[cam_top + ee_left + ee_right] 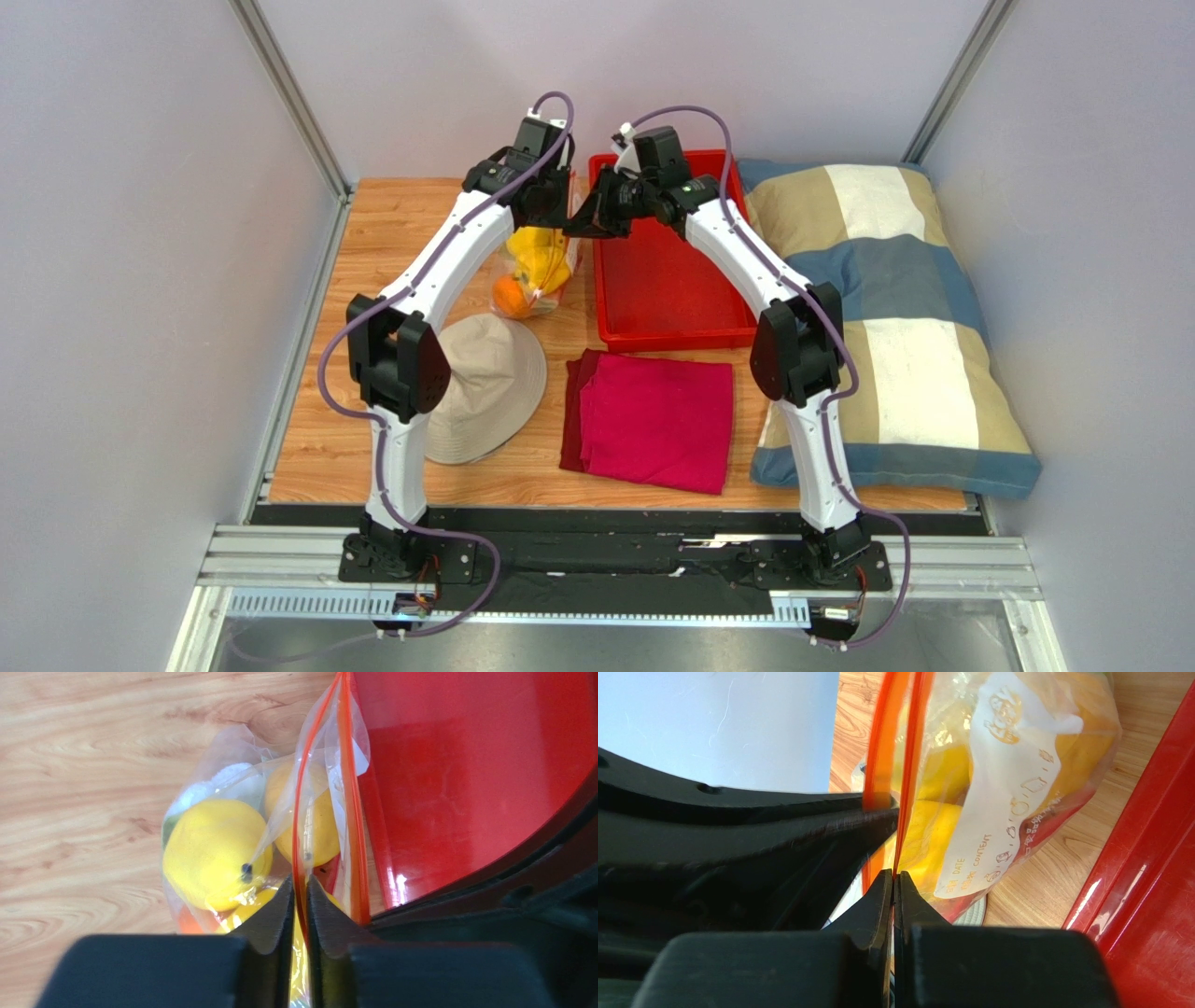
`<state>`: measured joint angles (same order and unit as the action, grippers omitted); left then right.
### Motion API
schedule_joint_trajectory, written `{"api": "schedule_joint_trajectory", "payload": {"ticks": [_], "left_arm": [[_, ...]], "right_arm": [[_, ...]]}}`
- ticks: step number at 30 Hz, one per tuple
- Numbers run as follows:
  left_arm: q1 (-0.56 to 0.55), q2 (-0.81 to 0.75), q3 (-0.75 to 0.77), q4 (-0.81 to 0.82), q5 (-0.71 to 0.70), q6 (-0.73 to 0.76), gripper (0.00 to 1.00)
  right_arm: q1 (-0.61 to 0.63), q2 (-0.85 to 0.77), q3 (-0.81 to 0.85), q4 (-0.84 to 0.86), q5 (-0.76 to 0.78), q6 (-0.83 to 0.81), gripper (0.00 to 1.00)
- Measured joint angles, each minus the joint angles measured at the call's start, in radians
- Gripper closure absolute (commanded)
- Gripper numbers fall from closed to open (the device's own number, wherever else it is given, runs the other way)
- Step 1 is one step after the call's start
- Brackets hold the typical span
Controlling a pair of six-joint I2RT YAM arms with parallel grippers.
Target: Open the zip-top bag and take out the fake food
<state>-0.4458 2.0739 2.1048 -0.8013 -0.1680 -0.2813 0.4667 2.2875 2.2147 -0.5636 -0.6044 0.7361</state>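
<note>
The left gripper (300,890) is pinched almost closed on one orange-red zip strip (302,812) at the top of the zip-top bag (223,756). Only that thin strip sits between its two black fingers. The right gripper (894,879) is squeezed tight on the other strip of the same bag, its fingertips pressed together on the plastic. The two strips run side by side with a small gap between them.

Both arms reach far out over the wooden table (379,224). Each one goes up from its base at the near edge, bends at the elbow, and leans in toward the middle. The left arm (438,259) comes in from the left and the right arm (751,259) from the right. Their wrists come close together at the far side. Both grippers point down at the top of the bag, just beside each other.

The bag hangs under the grippers, just to the left of the red tray (673,301) and behind the tan hat (484,385). I cannot tell if its bottom rests on the wood. The fake food (210,850) is all inside the bag: a big round yellow fruit, more yellow pieces, a bit of orange and something white. A white label (1011,763) is on the side of the bag.

A dark pink folded cloth (652,420) lies in front of the tray, next to the hat. A checked pillow (884,308) lies to the right of the tray.
</note>
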Motion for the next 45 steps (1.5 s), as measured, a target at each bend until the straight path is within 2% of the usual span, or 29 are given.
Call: {"api": "schedule_joint_trajectory", "payload": {"ticks": [10,20,25,32,36,39,43,45], "left_arm": [[0.011,-0.002,0.03,-0.053,-0.008,0.042,1.0],[0.097,-0.201,-0.118,-0.027,0.228,0.026,1.0],[0.122,-0.24,-0.188,0.002,0.304,0.005,1.0],[0.145,-0.242,-0.225,0.051,0.425,-0.02,1.0],[0.15,-0.244,-0.265,0.1,0.494,-0.058,1.0],[0.149,-0.244,-0.27,0.112,0.52,-0.073,1.0],[0.149,-0.244,-0.27,0.131,0.534,-0.084,1.0],[0.149,-0.244,-0.27,0.137,0.536,-0.088,1.0]], "right_arm": [[0.002,-0.015,0.0,-0.043,0.031,-0.084,1.0],[0.002,-0.015,0.023,-0.217,0.148,-0.288,0.96],[0.002,-0.015,0.084,-0.295,0.209,-0.368,0.94],[0.003,-0.015,0.104,-0.323,0.229,-0.389,0.69],[0.008,-0.023,0.112,-0.333,0.23,-0.38,0.66],[0.015,-0.059,0.102,-0.338,0.23,-0.377,0.67],[0.037,-0.163,0.037,-0.307,0.227,-0.374,0.8],[0.052,-0.204,0.003,-0.266,0.212,-0.371,0.82]]}}
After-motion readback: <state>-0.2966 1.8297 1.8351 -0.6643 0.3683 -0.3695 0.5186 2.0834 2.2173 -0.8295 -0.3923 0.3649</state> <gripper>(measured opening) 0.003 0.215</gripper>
